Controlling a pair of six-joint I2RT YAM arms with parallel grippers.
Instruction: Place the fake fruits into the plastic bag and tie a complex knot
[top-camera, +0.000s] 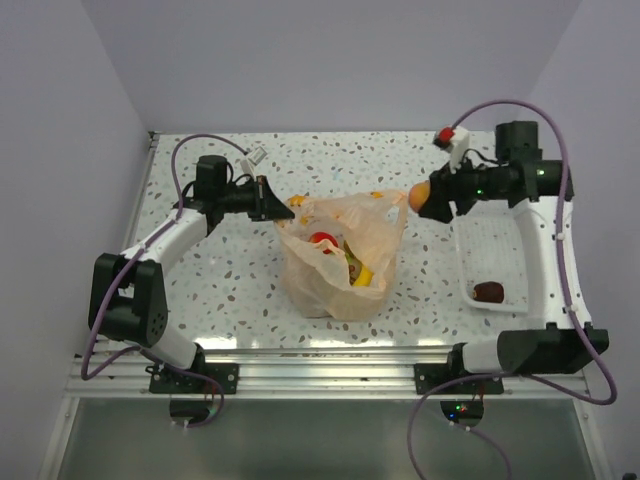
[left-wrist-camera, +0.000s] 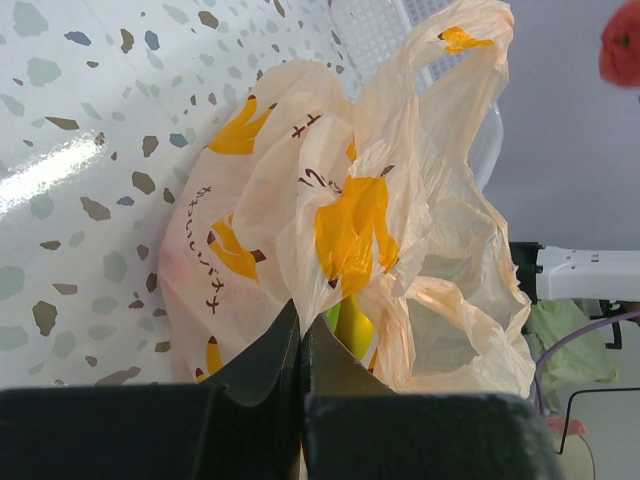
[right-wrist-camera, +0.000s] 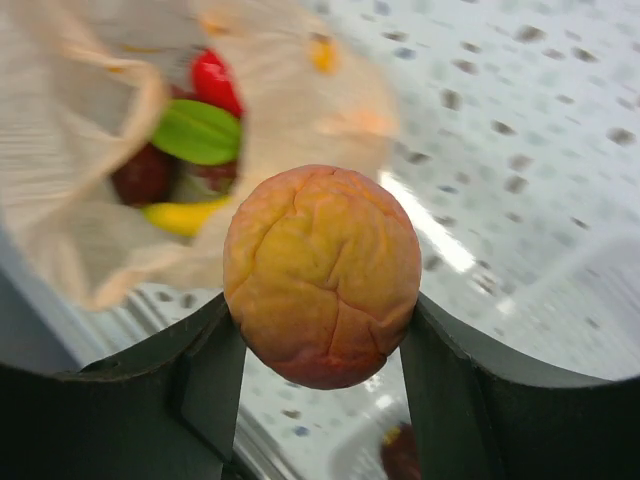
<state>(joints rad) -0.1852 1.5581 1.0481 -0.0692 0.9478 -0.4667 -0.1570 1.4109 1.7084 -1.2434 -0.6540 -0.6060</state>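
The plastic bag (top-camera: 340, 270) stands in the middle of the table with its mouth open. Inside it lie a red fruit (top-camera: 322, 240) and a yellow banana (top-camera: 362, 276). My left gripper (top-camera: 268, 200) is shut on the bag's left edge, and the pale plastic (left-wrist-camera: 380, 200) rises straight out of its closed fingertips (left-wrist-camera: 290, 335). My right gripper (top-camera: 430, 198) hangs just right of the bag's mouth, shut on an orange fruit (right-wrist-camera: 322, 275). Past that fruit the bag (right-wrist-camera: 80, 230) shows red (right-wrist-camera: 215, 80), green (right-wrist-camera: 200, 132), maroon (right-wrist-camera: 145, 175) and yellow (right-wrist-camera: 185, 215) pieces. No knot shows.
A white perforated basket (top-camera: 480, 235) sits at the right under the right arm, with a dark maroon fruit (top-camera: 489, 291) in its near corner. A small red and white part sits on the right arm's wrist. Grey walls close in the table.
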